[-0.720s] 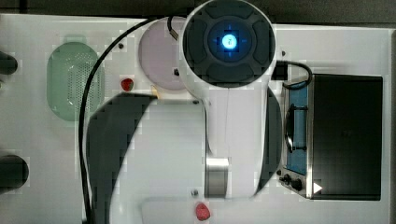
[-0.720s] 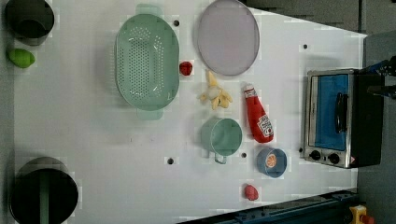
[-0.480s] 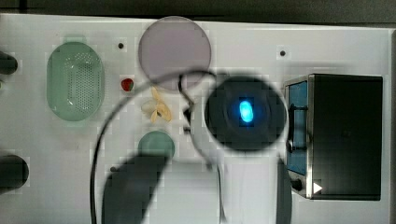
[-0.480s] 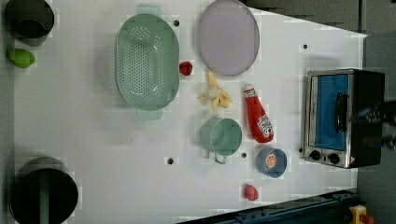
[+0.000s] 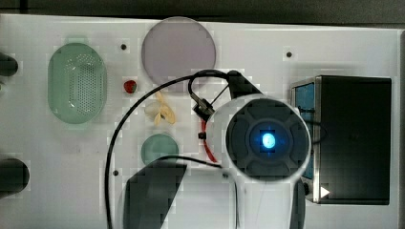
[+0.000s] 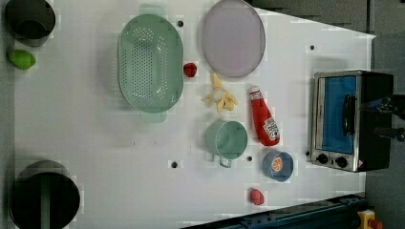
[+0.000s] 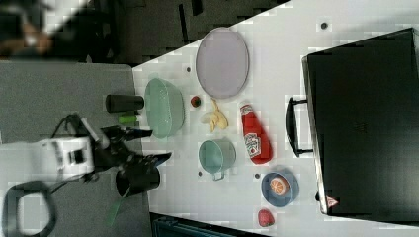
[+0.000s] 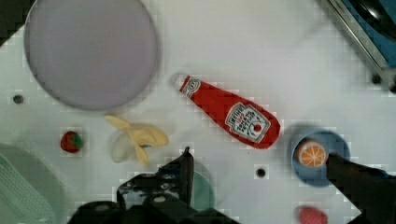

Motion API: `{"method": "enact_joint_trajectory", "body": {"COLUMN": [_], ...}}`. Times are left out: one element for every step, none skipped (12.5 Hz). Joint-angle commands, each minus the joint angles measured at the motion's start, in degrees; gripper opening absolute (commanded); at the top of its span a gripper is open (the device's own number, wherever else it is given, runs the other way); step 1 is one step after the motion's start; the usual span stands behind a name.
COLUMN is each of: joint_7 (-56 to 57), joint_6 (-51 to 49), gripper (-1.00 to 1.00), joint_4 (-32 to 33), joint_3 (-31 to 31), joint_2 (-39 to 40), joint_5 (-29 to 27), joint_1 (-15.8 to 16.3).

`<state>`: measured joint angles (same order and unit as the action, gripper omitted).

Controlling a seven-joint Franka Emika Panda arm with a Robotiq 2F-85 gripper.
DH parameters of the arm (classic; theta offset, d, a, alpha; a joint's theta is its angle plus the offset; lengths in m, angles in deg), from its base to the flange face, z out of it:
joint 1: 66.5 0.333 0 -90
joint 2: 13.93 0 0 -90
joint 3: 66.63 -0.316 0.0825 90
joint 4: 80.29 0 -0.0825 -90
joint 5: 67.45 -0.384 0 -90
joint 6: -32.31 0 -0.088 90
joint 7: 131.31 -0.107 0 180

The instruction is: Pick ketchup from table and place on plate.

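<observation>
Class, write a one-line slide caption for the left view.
Ketchup lies on the white table between the empty plate and a blue dish, beside a green cup.

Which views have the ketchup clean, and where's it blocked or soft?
Left view: ketchup unobstructed, label legible, light even. Right view: also clear. Wrist view: sharp on the bottle, the open gripper dark along the frame edge. Top view: the arm covers most of it, a red sliver showing.
</observation>
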<state>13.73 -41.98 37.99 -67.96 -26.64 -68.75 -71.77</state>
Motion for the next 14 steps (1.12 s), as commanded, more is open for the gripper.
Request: {"method": "enact_joint_trajectory", "body": {"joint_7": [16.84,22.84,29.03,35.35,41.17,46.41,50.48,52.70,52.96,52.95,52.96,52.94,52.93,52.94], "joint_6": [4.67,7.77,11.18,14.77,18.36,22.00,25.51,29.15,32.37,34.99,37.18,39.18,41.40,43.95], "gripper": [1.00,1.00,1.00,1.00,1.00,1.00,1.00,1.00,1.00,1.00,1.00,1.00,1.00,1.00], "joint_4": [6.85,8.85,10.97,13.10,15.16,17.15,19.00,20.54,21.73,22.57,23.12,23.29,23.28,23.30], "joint_3": [-0.27,-0.27,-0.27,-0.27,-0.27,-0.27,-0.28,-0.25,-0.17,-0.08,-0.04,-0.04,-0.04,0.01], "joint_2": [5.50,6.38,7.23,8.11,8.99,9.95,11.06,12.44,14.06,15.94,17.96,20.07,22.12,24.09], "joint_5": [-0.52,-0.51,-0.51,-0.51,-0.51,-0.51,-0.52,-0.52,-0.52,-0.52,-0.52,-0.52,-0.52,-0.52], "joint_1": [-0.69,-0.69,-0.69,-0.69,-0.69,-0.70,-0.70,-0.73,-0.77,-0.78,-0.78,-0.78,-0.77,-0.77]}}
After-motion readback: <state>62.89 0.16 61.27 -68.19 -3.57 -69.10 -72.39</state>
